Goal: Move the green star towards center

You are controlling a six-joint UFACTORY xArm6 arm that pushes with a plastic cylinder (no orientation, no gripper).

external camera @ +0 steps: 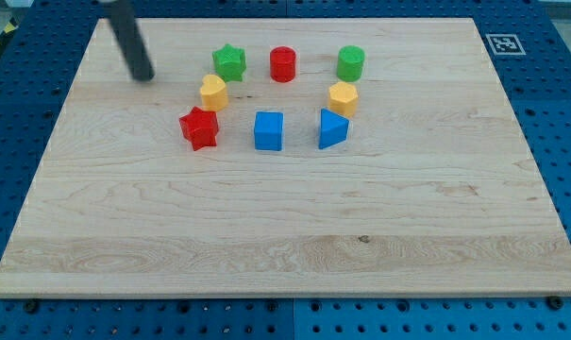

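My tip point(144, 76), the bare lower end of the straight dark rod, holds nothing and rests on the pale wooden board point(285, 236) near the view's top left, apart from and left of the green plastic star point(229, 61). The star tops a loose ring's left side, beside the red cylinder point(283, 63) and green cylinder point(351, 62). Below lie a yellow heart, a yellow faceted block point(213, 92) point(343, 97), a red star point(199, 127), a blue cube point(268, 130) and a blue triangular prism point(331, 128).

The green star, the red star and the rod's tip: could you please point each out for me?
green star point(229, 62): camera view, on its top face.
red star point(199, 127): camera view, on its top face.
my tip point(144, 76): camera view, at the rod's very lower end, to the view's left of the green star.
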